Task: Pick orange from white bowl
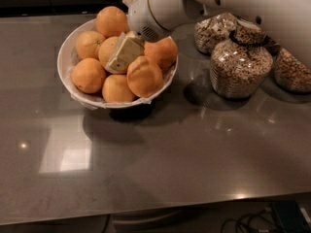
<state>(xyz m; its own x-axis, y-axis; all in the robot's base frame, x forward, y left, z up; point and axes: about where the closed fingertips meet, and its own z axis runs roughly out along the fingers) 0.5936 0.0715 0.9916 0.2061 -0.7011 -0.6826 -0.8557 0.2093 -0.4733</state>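
Observation:
The white bowl (66, 57) stands on the grey counter at the back left and holds several oranges. The paler, more yellow orange (108, 48) lies in the middle of the pile, partly hidden by my gripper. Deeper-orange ones lie around it, such as one at the front right (144, 76) and one at the back (112, 21). My gripper (124, 52) reaches down from the white arm at the upper right. It is above the oranges, over the right side of the paler orange.
Glass jars of cereal stand to the right of the bowl: a large one (240, 64), one behind it (214, 30) and one at the right edge (291, 72). The white arm (233, 4) spans above them. The counter's front edge runs along the bottom.

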